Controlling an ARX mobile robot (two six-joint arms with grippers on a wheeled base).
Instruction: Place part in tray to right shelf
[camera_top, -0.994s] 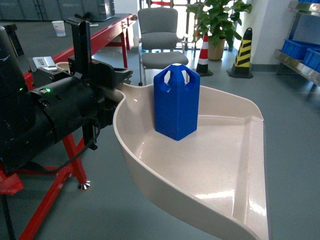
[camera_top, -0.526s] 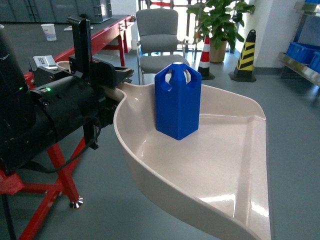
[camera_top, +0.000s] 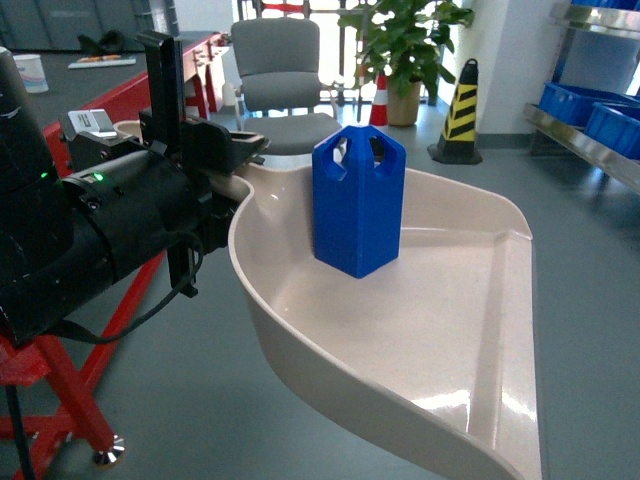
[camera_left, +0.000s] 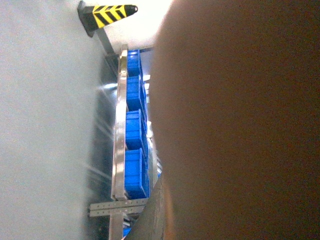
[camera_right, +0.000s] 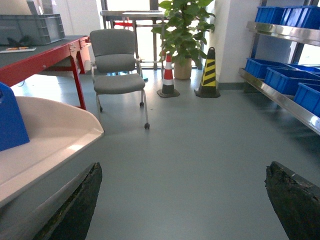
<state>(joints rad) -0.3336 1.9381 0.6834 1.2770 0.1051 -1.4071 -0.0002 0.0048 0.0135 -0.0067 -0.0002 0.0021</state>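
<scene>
From the head camera, the part (camera_top: 358, 200) stands upright inside the tray (camera_top: 440, 330), near its back wall; the left gripper (camera_top: 205, 150) clamps the tray's handle. The left wrist view, mostly blocked, shows the right shelf (camera_left: 120, 135) with blue crates (camera_left: 134, 145). In the right wrist view, the right gripper (camera_right: 182, 200) hangs spread wide, holding nothing

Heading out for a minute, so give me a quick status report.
Left gripper clamped on tray handle; right gripper open, empty. Part upright in tray. Right shelf ahead-right; open floor between.
</scene>
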